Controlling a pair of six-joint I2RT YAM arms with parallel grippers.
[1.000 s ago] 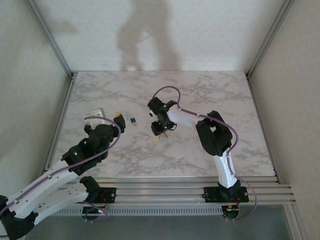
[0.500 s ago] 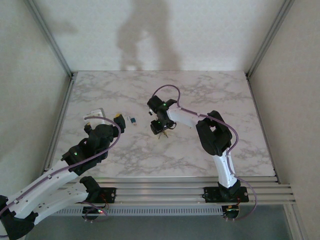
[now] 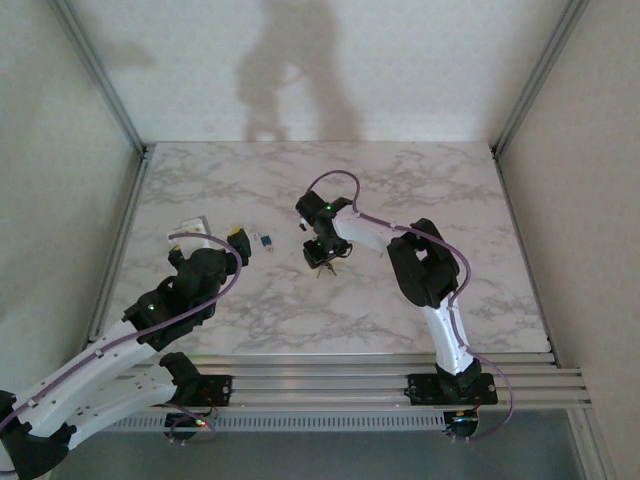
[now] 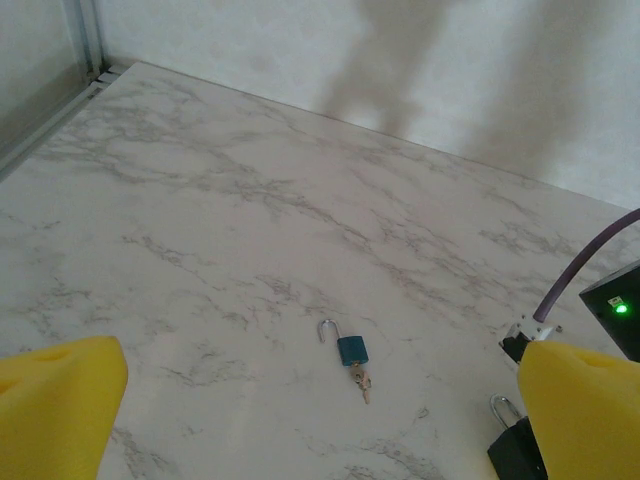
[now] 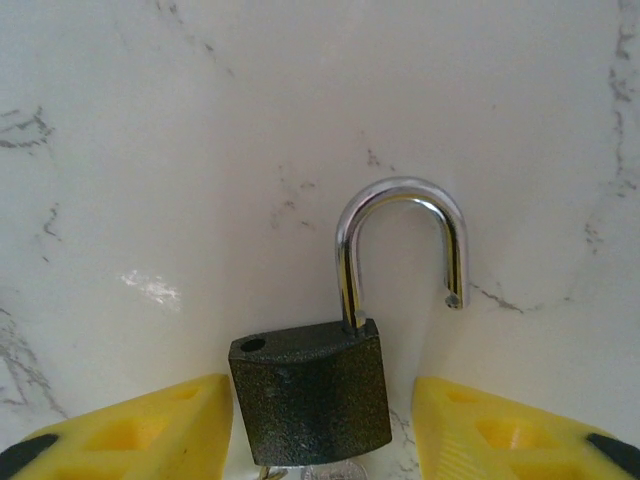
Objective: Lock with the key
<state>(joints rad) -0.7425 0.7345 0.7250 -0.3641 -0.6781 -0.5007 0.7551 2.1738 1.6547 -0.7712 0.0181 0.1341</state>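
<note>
Right fingers (image 5: 140, 425) stand half-open either side of the black padlock (image 5: 310, 390); left fingers (image 4: 60, 400) gape wide.

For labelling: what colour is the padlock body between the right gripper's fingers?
Speckled black padlock body; best in right wrist view.

The right arm (image 3: 432, 272) rises from its base at the near edge of the desk (image 3: 300, 320). Its elbow is folded to the right of the black padlock (image 5: 300, 375) and its forearm runs leftward toward it. The wrist tips down over the padlock. The right pincer (image 5: 322, 425) straddles the padlock's body, yellow fingers (image 5: 150, 430) parted, one on each side, with a narrow gap at each. The left arm (image 3: 120, 345) stretches up from the near left and ends well apart to the padlock's left. The left pincer (image 4: 300, 420) is spread wide and holds nothing.
</note>
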